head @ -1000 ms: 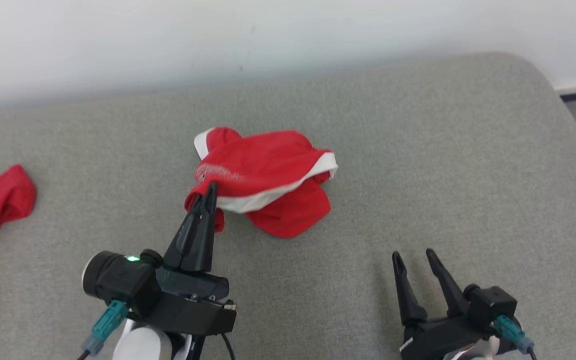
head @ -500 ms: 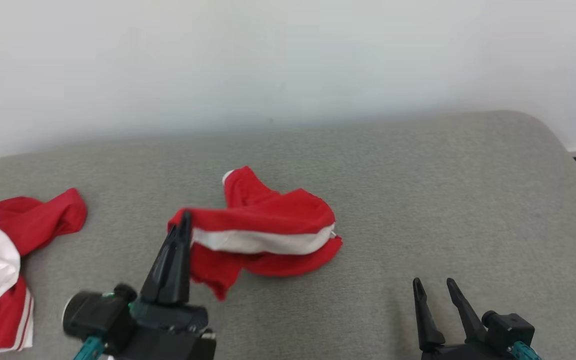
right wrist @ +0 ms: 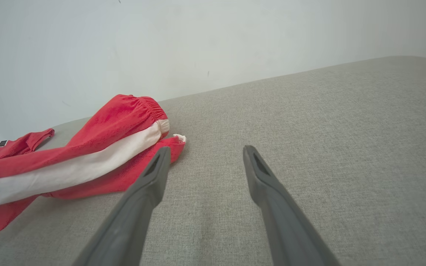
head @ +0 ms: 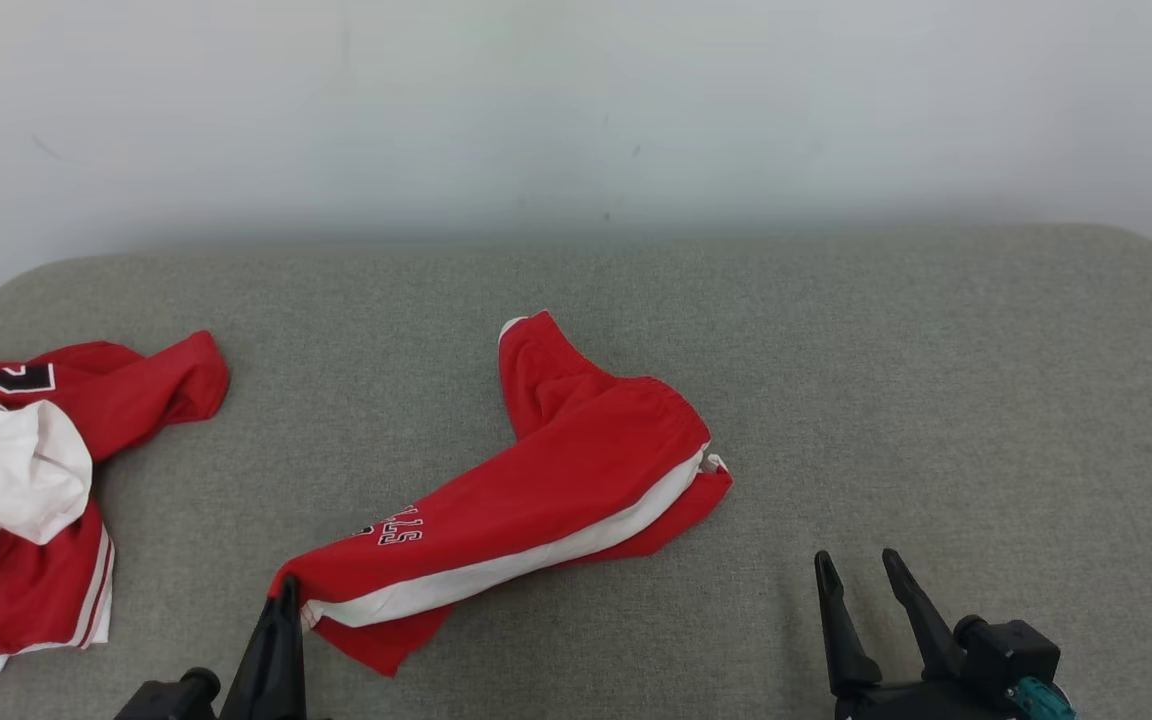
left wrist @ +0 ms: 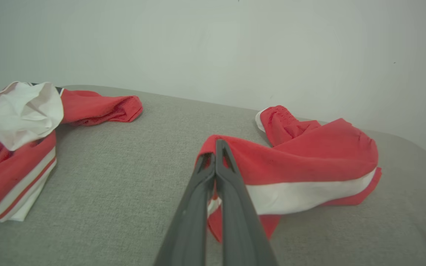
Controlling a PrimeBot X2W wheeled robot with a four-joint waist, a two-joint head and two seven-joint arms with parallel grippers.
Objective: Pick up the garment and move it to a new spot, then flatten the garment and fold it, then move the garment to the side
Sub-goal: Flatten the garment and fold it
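Left gripper (head: 286, 600) is clenching the near-left corner of the red, white-striped fabric shorts (head: 556, 480); that thin pinch is risking a slip. Right gripper (head: 861, 575) is sitting released.

I see a red jersey (head: 26, 490) lying crumpled at the left edge of the grey padded surface (head: 936, 400). Its white inner side is turned outward in the middle. A black patch with a white outline shows on its far part, and white and red stripes run along its near hem. Behind the far edge of the surface stands a plain white wall (head: 576, 100).
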